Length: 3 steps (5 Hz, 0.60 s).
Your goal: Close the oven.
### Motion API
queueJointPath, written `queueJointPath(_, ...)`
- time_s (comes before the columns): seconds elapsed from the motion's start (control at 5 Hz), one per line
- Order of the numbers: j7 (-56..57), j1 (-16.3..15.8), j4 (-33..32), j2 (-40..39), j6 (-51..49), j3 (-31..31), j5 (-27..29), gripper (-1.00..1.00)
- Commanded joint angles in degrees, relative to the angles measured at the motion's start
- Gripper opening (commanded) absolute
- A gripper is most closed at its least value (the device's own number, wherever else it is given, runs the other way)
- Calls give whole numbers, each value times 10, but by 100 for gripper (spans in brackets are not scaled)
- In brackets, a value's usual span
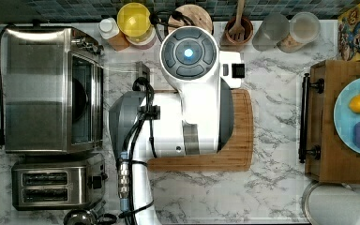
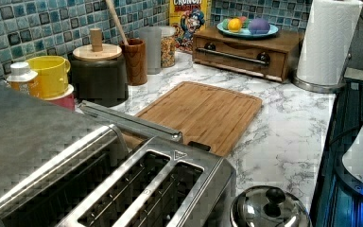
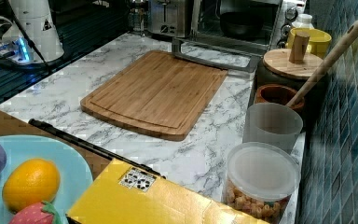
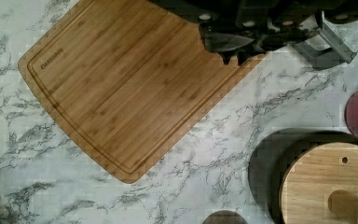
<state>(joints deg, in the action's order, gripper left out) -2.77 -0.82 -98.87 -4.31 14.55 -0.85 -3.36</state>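
The oven (image 1: 51, 89) stands open at 9 o'clock of the top view, its glass door folded down flat over the marble counter (image 1: 272, 187).

In the right view the oven (image 3: 240, 21) is at 12 o'clock, with a dark interior, and its door (image 3: 214, 56) lies level, the steel bar handle just beside the far edge of the bamboo cutting board (image 3: 154, 91). The white arm (image 1: 187, 93) hangs over this board in the top view. The two-slot toaster (image 1: 51, 185) sits at 7 o'clock there, just beside the oven. The gripper (image 4: 230, 56) appears dark in the wrist view above the board's corner; if its jaws are wide or narrow, I cannot tell.
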Motion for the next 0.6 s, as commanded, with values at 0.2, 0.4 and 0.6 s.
queueJointPath(0.2, 11, 0, -44, 4, 59, -2, 9, -100)
queueJointPath(0.4, 97, 11, -126, 33, 128, -5, 55, -100)
queueJointPath(0.6, 233, 25, -215, 57, 206, -3, 145, -100)
